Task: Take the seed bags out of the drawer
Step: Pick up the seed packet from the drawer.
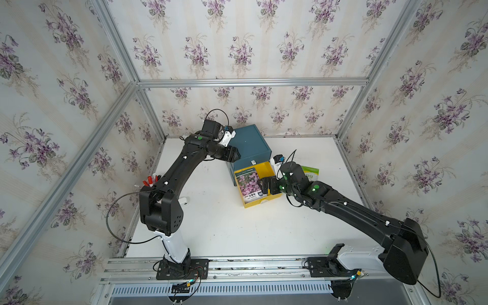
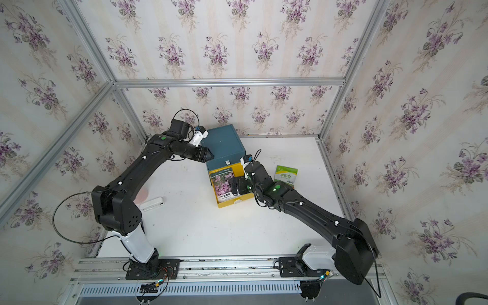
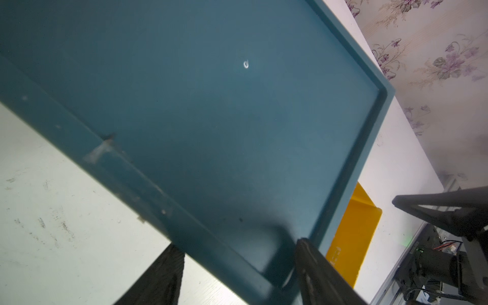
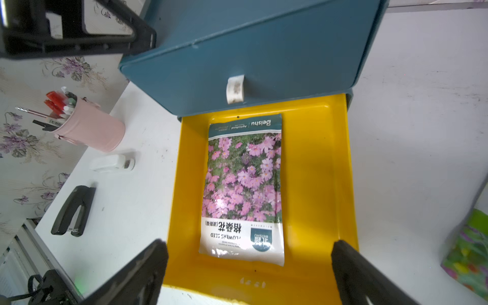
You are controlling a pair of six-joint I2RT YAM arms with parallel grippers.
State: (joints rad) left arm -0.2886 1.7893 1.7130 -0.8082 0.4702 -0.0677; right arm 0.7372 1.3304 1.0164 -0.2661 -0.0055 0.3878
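White table [image 1: 237, 232], top scuffed with small dark marks. Directly on it:
- Teal cabinet [image 1: 249, 142] at back centre, turned slightly off square to the table edges. Its yellow drawer [image 4: 317, 171] sticks out toward the front, low over the top. Can't tell if it touches.
- Green-and-white seed bag [image 2: 286, 175] lies flat to the right of the cabinet, apart from it.
- Pink cup [image 4: 92, 129] stands upright on the left side near the wall, stuffed with pens and markers.
- Small white device [image 4: 111, 162] lies just beside the cup.
- Black stapler [image 4: 72, 211] sits further forward along the same left edge, apart from both.
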